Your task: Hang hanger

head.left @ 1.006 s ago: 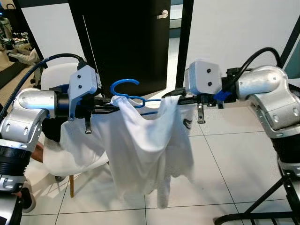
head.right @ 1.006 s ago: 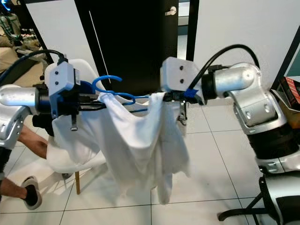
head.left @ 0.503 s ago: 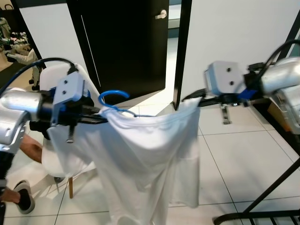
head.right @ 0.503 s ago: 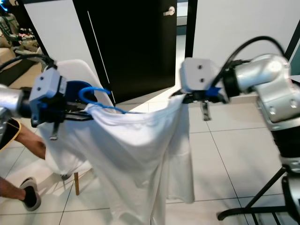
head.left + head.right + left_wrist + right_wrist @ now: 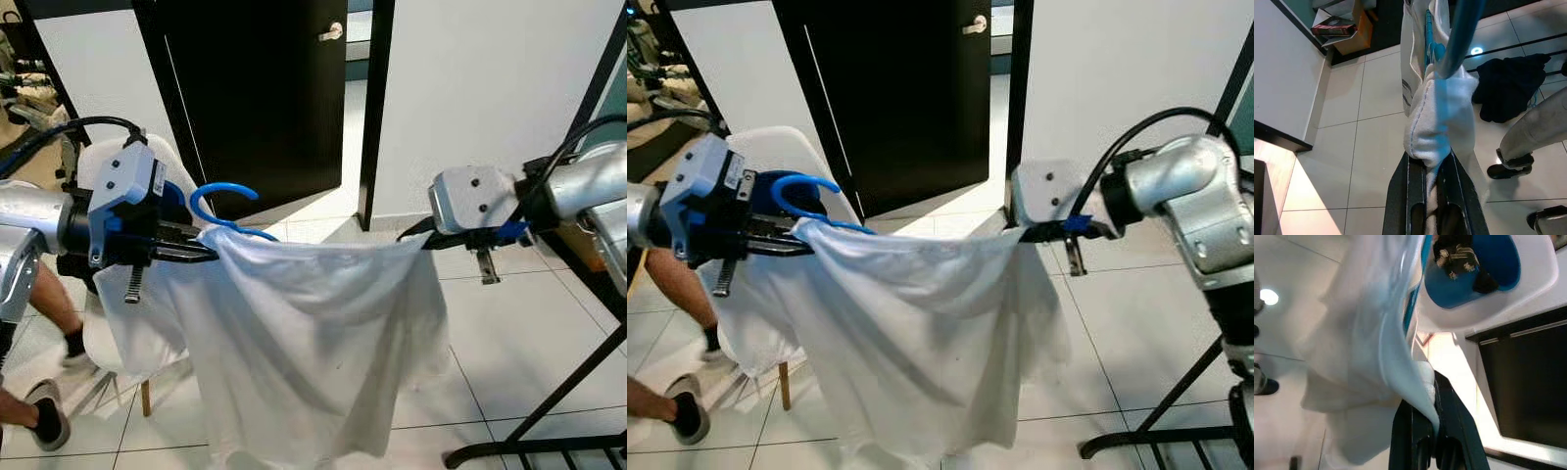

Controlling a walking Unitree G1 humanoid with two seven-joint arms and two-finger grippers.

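Both clamped, left gripper (image 5: 201,250) and right gripper (image 5: 411,235) stretch a dark-marked white shirt (image 5: 313,343) on its blue hanger (image 5: 220,201).

Tiled room with a dark door

A black door (image 5: 260,93) stood between white walls (image 5: 480,88); a white chair (image 5: 774,162) sat on pale floor tiles (image 5: 509,343).

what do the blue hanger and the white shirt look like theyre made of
The blue hanger looks like plastic or coated wire: a thin, glossy, evenly coloured hook, though which of the two is unclear. The white shirt seems to be soft knit cotton: matte, draping in folds between the left gripper and the right gripper, with a stitched hem bunched at the fingers.
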